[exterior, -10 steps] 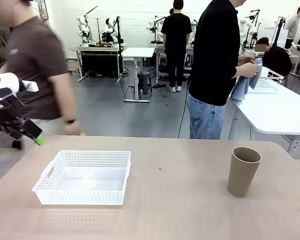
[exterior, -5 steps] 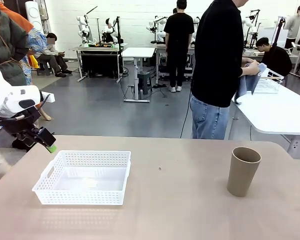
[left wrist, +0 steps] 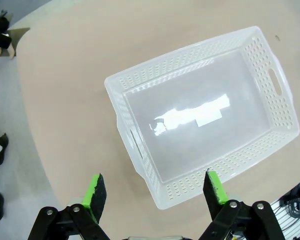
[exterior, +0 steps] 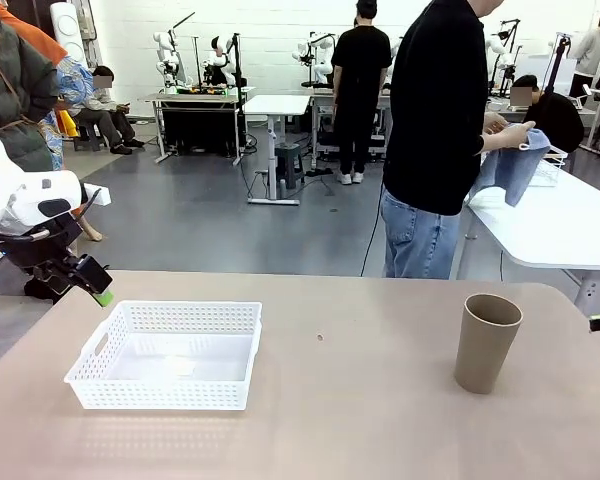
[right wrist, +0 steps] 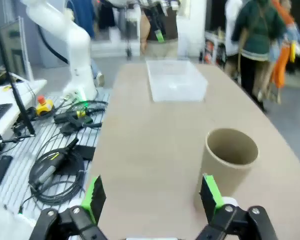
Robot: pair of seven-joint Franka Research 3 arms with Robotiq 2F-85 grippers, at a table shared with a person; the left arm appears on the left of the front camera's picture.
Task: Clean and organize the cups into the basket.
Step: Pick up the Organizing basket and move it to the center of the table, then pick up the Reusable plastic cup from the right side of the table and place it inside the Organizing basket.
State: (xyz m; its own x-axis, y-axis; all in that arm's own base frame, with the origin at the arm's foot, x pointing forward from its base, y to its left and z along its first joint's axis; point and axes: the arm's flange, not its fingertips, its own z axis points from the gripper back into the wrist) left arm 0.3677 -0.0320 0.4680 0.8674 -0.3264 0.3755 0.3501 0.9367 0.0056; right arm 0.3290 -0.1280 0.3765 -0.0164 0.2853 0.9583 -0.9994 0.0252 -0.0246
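Basket [exterior: 160,398] sits on the left half of the bench [exterior: 360,410], long side toward the robot, flat on its base, nothing inside; its floor shows a patch of glare. 1 tan cup [exterior: 486,342] stands upright on the right half, mouth up, well apart from the basket. Left tool [left wrist: 154,186] hangs in the air off the basket's far-left corner, clear of the rim; its jaws are spread wide and hold nothing. From its wrist, the 2 green pads [left wrist: 94,190] frame one corner of the basket below, with lattice walls and both cut-out handles plain to see. Right tool [right wrist: 151,193] is in the air at the bench's right edge, jaws likewise spread wide and empty. From its wrist the cup rises just past the right-hand finger, near it, though I cannot tell whether they touch; the basket lies far down the bench behind. From the front, only a dark tip of that tool pokes in at the right border, apart from the cup. At the far side a person [exterior: 435,120] in a black top and jeans stands turned toward a neighbouring white table, both hands on a blue cloth [exterior: 513,165].
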